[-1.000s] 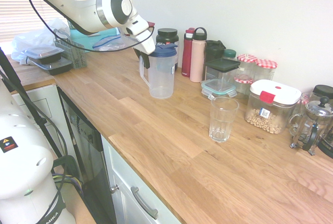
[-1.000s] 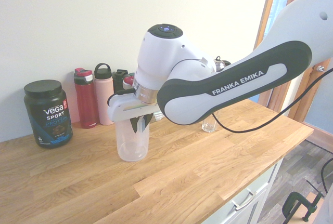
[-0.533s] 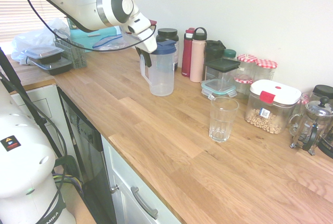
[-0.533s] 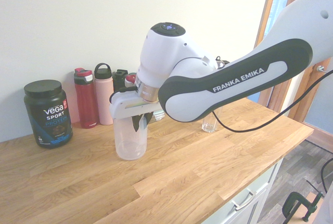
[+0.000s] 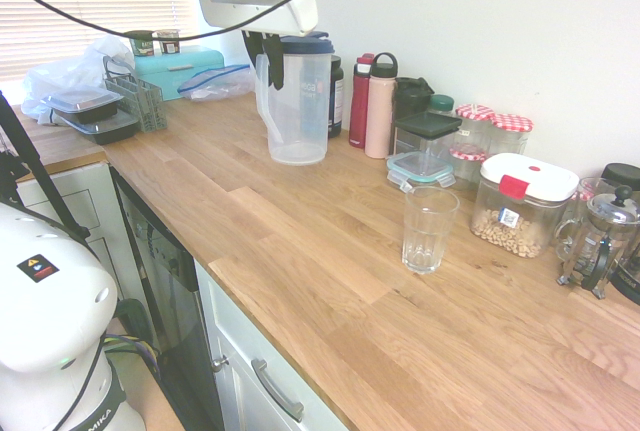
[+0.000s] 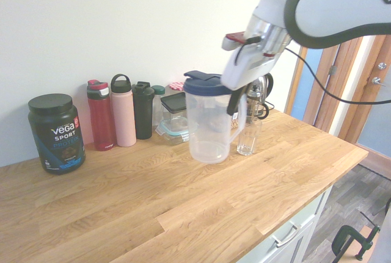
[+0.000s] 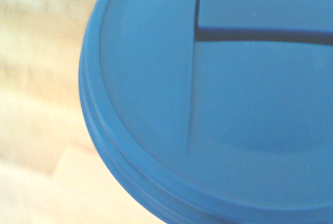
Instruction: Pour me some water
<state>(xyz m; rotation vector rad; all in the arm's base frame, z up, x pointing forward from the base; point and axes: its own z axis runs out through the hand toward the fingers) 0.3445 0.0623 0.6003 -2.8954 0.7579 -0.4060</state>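
A clear plastic pitcher (image 5: pixel 298 101) with a blue lid hangs upright just above the wooden counter (image 5: pixel 300 241), and no water level shows in it. My gripper (image 5: pixel 267 59) is shut on the handle at the pitcher's side. From the other side, the pitcher (image 6: pixel 211 122) hangs with its handle in my gripper (image 6: pixel 235 101). An empty drinking glass (image 5: pixel 428 229) stands on the counter farther along; the second exterior view shows this glass (image 6: pixel 247 136) just behind the pitcher. The blue lid (image 7: pixel 218 104) fills the wrist view.
Along the wall stand a black protein tub (image 6: pixel 56 132), a red bottle (image 6: pixel 101 115), a pink bottle (image 6: pixel 123 110) and a black bottle (image 6: pixel 144 109). Lidded food containers (image 5: pixel 524 203), jars and a French press (image 5: pixel 600 236) sit past the glass. A dish rack (image 5: pixel 135 101) stands at the far end.
The arm has risen and taken the pitcher off the counter, carrying it along the counter toward the glass. The gripper closed on the handle a second ago.
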